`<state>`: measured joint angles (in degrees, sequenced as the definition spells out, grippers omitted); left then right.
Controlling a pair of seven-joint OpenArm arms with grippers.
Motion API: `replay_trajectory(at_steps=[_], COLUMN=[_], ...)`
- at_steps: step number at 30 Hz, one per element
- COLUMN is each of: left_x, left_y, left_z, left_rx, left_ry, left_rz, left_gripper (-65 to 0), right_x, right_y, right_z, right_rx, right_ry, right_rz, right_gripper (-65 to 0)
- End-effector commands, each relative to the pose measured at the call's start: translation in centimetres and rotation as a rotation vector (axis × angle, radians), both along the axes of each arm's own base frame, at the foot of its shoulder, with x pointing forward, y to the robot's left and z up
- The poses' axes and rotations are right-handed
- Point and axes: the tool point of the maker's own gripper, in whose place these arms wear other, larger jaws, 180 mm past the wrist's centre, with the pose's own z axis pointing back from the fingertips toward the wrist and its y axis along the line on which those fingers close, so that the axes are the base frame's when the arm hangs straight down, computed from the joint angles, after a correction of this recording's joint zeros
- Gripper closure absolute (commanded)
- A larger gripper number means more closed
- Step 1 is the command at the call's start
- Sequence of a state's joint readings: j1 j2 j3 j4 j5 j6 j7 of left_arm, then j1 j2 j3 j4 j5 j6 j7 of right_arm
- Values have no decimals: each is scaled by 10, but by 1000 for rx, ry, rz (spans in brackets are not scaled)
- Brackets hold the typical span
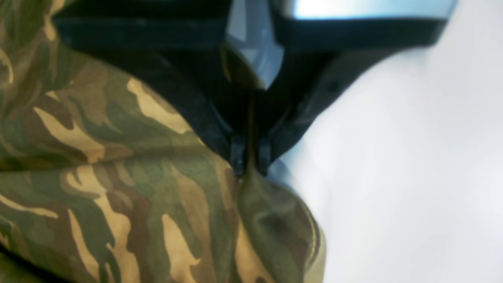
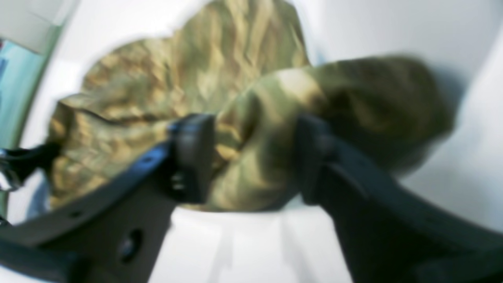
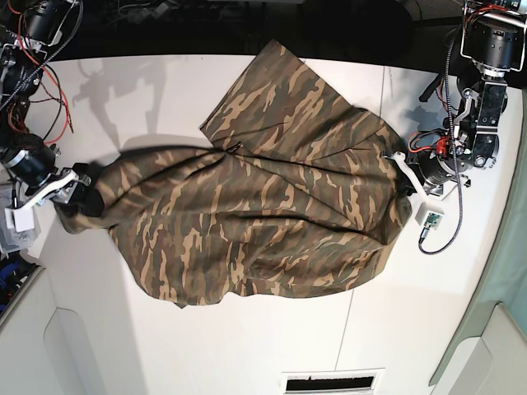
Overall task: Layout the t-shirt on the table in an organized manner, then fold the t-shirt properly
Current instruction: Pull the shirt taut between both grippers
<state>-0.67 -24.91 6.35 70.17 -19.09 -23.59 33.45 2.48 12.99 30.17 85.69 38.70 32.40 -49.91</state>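
The camouflage t-shirt [image 3: 263, 206] lies spread and wrinkled across the white table [image 3: 247, 346], stretched between both arms. My left gripper [image 1: 250, 167] is shut on a pinch of the t-shirt [image 1: 118, 177] at its edge; in the base view, the left gripper [image 3: 405, 183] is at the shirt's right side. My right gripper [image 2: 253, 157] has its jaws wide apart, with a bunched fold of the t-shirt [image 2: 196, 70] lying loosely between the fingers [image 2: 192, 157]. In the base view, the right gripper [image 3: 82, 197] sits at the shirt's left end.
Red and black cables [image 3: 45, 74] hang at the back left beside the arm base. A second arm base [image 3: 486, 49] stands at the back right, with a small green board [image 3: 430, 218] on a cable below it. A vent slot [image 3: 329, 383] is set into the table's front edge.
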Motion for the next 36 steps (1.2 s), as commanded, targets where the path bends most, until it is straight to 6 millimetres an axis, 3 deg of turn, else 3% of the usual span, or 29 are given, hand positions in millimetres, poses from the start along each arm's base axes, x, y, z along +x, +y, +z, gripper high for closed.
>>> replay_trajectory(at_steps=[1,6,12,21,26,28,32,36], left_x=[-18,-18,-18,-18,-19,-18,-19,-18], left_y=[4,5,6,6,6,6,6,7], left_z=[-12,-12,-12,-12,-13,-13,-13,-13], left_rx=[40,46,52,55,57,56,57,61], left_ry=[86,86,85,86,89,89,90,89], left_rz=[-16,-18,-20,-21,-22,-21,-22,-23], left_gripper=[0,0,0,0,0,0,0,0], right_x=[7,-12,-22,-31,-20,-13,0,7], right_y=[-7,-10,-16,-51,-53,-48,-29,-6], right_z=[8,-29,-42,-71,-75,-76,-71,-49], right_rx=[4,46,9,-69,-40,-21,18,144], right_ry=[-39,55,90,170,139,141,121,93], right_rz=[-19,-56,-71,-220,-258,-255,-199,-131], right_gripper=[-341,-341,-341,-341,-337,-271,0,0])
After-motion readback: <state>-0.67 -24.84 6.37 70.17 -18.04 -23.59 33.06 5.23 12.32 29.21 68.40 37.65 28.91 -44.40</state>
